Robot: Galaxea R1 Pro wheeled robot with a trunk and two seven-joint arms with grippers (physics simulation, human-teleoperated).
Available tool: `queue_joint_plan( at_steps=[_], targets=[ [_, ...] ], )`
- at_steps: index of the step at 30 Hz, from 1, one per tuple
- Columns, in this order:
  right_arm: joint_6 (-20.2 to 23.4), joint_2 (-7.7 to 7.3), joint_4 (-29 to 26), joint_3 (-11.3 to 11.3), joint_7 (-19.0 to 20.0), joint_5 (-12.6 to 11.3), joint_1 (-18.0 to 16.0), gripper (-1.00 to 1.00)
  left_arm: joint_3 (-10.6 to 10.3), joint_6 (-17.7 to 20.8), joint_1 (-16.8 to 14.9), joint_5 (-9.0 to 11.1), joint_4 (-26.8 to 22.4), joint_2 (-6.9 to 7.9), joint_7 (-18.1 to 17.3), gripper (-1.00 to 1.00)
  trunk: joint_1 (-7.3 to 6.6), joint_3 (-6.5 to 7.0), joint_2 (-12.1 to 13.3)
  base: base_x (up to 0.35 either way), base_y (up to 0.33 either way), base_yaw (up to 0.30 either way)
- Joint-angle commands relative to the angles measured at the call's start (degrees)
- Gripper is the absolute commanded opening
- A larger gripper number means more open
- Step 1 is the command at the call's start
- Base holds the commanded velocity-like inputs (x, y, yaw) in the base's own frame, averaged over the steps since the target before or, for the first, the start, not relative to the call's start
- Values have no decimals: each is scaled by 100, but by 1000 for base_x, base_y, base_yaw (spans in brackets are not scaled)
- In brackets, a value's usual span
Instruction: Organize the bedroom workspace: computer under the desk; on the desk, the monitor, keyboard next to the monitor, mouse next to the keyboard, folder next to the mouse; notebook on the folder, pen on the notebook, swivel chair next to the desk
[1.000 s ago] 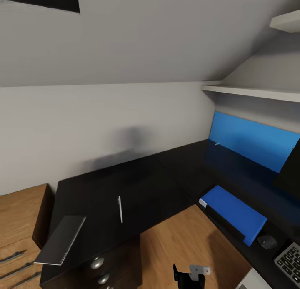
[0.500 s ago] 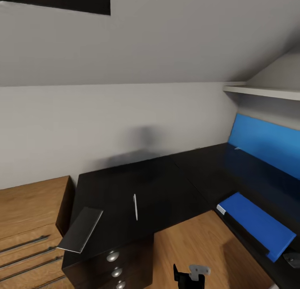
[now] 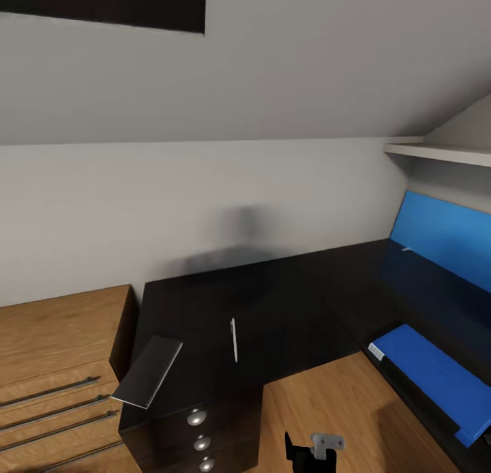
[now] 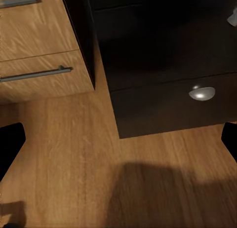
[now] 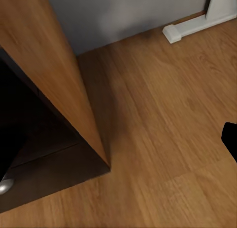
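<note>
1. Left claw [image 4: 118, 134]: dark fingertips at both edges of the left wrist view, set wide apart, holding nothing, hanging over the wood floor [image 4: 59, 154] before the black pedestal [image 4: 163, 99] and the wooden cabinet [image 4: 39, 45].
2. Right claw: one dark fingertip [image 5: 230, 139] at the edge of the right wrist view, above floor; how wide it stands cannot be told.
3. Bit of black and grey robot hardware [image 3: 314, 451] low in the head view, over the floor.
4. Desk [image 3: 286, 302]: black L-shaped top, blue back panel [image 3: 447, 237] at right.
5. Notebook [image 3: 148, 370]: grey, on the desk's left corner, overhanging the edge.
6. Pen [image 3: 234, 339]: lying flat on the desk, right of the notebook, apart from it.
7. Folder [image 3: 433, 379]: blue, on the right wing, small white label at its left corner, writing too small to read.
</note>
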Motion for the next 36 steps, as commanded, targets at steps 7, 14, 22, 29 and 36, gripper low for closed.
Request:
queue_joint_plan(
  at_steps=[7, 14, 22, 29, 36],
  targets=[
    [-21, -14, 18, 56, 8, -25, -3, 100, 13, -10, -3, -62, 2, -1, 54, 100, -154, 120, 279, 0, 0, 8],
    [-23, -19, 23, 63, 10, -15, -5, 100, 13, -10, -3, -64, 1, -1, 54, 100, -242, 192, 439, 0, 0, 0],
    [-23, -19, 23, 66, 11, -12, -4, 100, 13, -10, -2, -66, 1, -1, 54, 100, -242, 192, 439, 0, 0, 0],
    [-24, -19, 23, 66, 12, -10, -6, 100, 13, -10, -1, -66, 2, -1, 54, 100, -242, 192, 439, 0, 0, 0],
    [-24, -19, 23, 67, 11, -11, -4, 100, 13, -10, -4, -70, 1, -1, 54, 100, -242, 192, 439, 0, 0, 0]
  ],
)
